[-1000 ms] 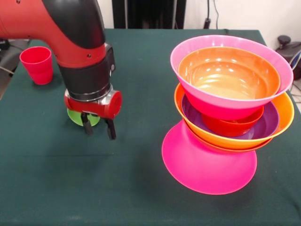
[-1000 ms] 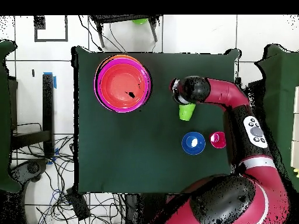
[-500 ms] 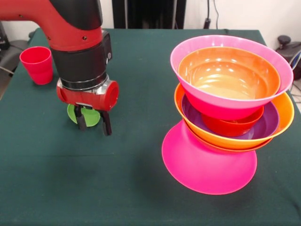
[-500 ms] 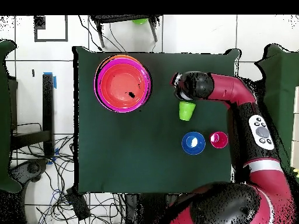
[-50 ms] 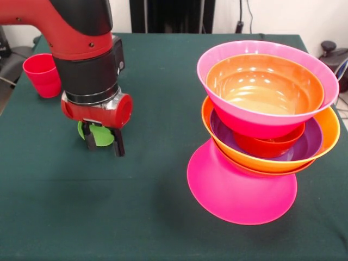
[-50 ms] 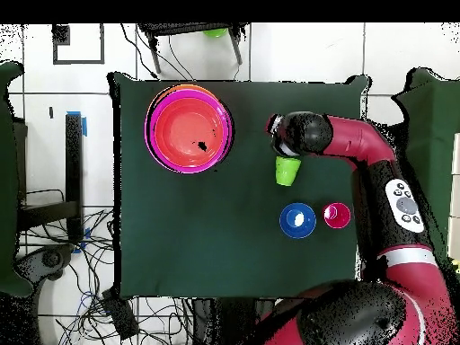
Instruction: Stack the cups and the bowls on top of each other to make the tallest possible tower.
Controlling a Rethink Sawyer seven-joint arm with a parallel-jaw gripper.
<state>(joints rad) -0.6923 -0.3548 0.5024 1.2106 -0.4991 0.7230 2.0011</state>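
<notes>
1. Now hovering low beside the lime green cup (image 5: 97,134), the end effector (image 5: 101,147), fingers spread, nothing pinched yet; the cup appears to lie tipped on the worktop (image 5: 152,217), mouth turned toward the front camera, partly behind the fingers.
2. Likely to go wrong: a finger landing on the curved wall and rolling the cup aside, since a tipped tumbler gives little flat surface to pinch.
3. Also possible: a pinch too close to the rim, squeezing the thin plastic so that it springs out on lifting.
4. Later hazard, as a judgement only: the tower (image 5: 266,125) looks off-centre above its upturned hot pink base (image 5: 239,187), so a cup set down hard on top could shift or topple it.
5. Containers: on that base a large orange bowl (image 5: 326,133), inside it a purple bowl (image 5: 304,147), a small red-orange bowl (image 5: 266,145) in the purple one, then a hot pink bowl (image 5: 261,117) with a red-orange bowl (image 5: 261,87) nested in it, itself empty.
6. Elsewhere: red cup (image 5: 42,74) upright and empty near the worktop's left edge in the front view; small blue bowl (image 6: 297,220) beside it in the overhead view, empty, well apart from the tower.
</notes>
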